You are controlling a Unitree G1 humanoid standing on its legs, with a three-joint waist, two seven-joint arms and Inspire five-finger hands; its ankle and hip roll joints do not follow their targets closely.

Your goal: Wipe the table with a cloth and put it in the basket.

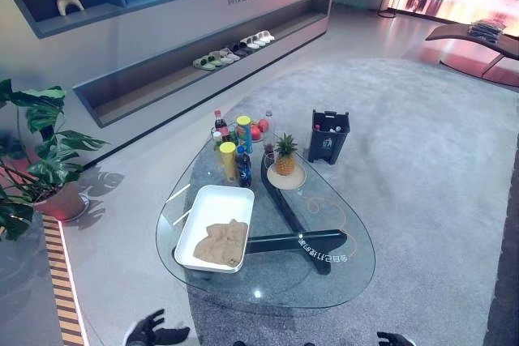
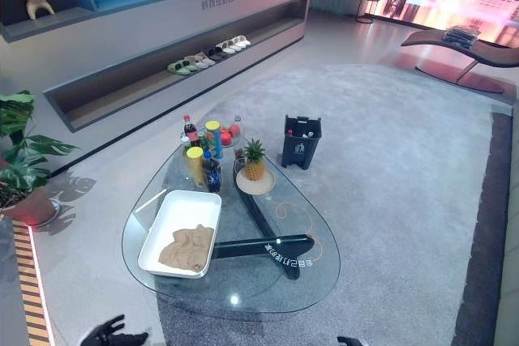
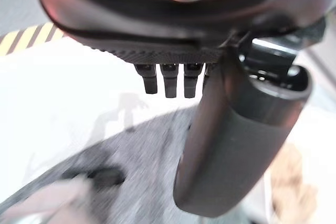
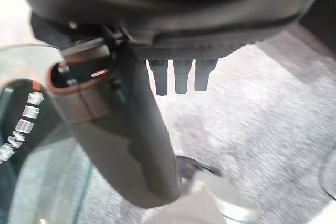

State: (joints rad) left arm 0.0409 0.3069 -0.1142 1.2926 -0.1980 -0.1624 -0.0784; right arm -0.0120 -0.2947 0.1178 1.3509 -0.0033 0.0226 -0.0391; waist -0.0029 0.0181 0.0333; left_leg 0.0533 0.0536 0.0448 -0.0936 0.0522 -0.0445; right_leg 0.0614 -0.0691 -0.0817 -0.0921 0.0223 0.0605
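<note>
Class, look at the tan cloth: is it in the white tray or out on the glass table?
In the tray. The tan cloth lies crumpled inside the white tray, at its near end.

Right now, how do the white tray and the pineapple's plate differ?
The white tray is rectangular with raised walls; the round plate is flat and tan. The tray holds a crumpled tan cloth lying at its near end; the plate carries an upright pineapple. The tray sits nearer the robot on its left, the plate further back towards the middle. Both rest on the glass table.
</note>
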